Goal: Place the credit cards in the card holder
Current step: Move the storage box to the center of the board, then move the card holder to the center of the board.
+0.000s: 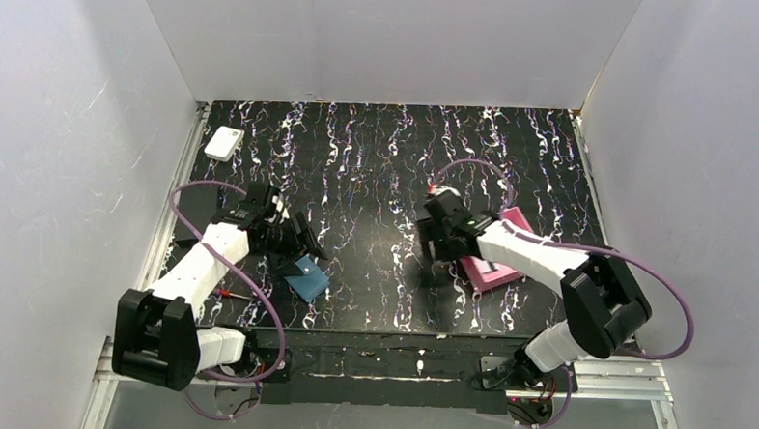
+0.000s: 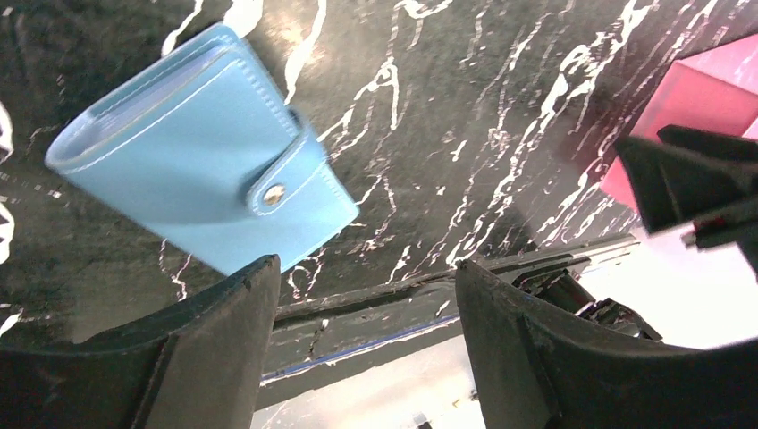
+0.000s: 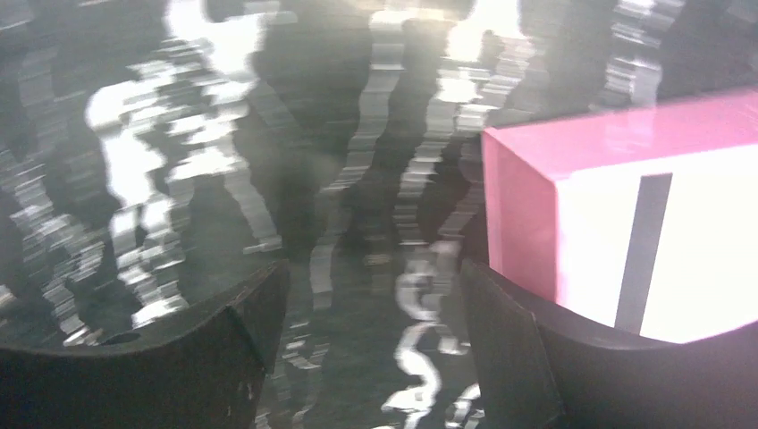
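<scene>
Between the spread fingers of the left gripper point(image 2: 366, 273) there is only bare table point(image 1: 377, 176); nothing is pinched. Just beyond its fingertips lies the card holder point(image 2: 197, 152), folded shut with its tab fastened at the snap button point(image 2: 273, 194). The right gripper point(image 3: 374, 277) also stands with its fingers apart and empty, low over the table beside the wall of the pink tray point(image 3: 523, 206). A pale credit card point(image 3: 644, 250) with a dark stripe seems to lie flat inside the tray, though that view is blurred.

Two risks stand out. The holder is closed, so prying at the tab with one gripper could simply push it across the slick surface. The card lies flat and thin, so fingers reaching for it may catch the tray's rim and shove or tip the tray instead.
</scene>
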You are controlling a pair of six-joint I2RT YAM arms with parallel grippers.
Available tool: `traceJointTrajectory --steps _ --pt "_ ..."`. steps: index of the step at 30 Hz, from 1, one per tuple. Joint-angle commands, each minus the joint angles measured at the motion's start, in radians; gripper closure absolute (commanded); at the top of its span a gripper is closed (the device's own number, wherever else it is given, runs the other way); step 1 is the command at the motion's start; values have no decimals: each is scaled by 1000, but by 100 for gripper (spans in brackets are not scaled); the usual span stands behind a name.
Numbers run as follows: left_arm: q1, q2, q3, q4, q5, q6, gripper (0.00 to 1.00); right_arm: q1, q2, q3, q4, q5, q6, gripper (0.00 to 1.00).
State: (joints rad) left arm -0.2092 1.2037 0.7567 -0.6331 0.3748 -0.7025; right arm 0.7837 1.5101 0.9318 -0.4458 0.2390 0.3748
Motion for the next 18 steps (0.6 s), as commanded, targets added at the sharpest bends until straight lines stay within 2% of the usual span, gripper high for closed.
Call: traceJointTrajectory --steps 1,3,10,14,18 --pt "-16 53 92 -2 64 52 30 -184 -79 -80 -23 84 12 21" --pt "-17 84 114 9 89 62 30 -235 -113 -90 -21 44 -18 21" --pt "-21 221 156 29 82 105 33 -241 -245 -22 -30 -226 -140 20" --pt "-21 219 88 85 26 70 33 -241 -295 15 -40 -311 -146 19" --pt "-19 195 17 73 -80 42 33 -241 -314 58 -76 -326 -158 19"
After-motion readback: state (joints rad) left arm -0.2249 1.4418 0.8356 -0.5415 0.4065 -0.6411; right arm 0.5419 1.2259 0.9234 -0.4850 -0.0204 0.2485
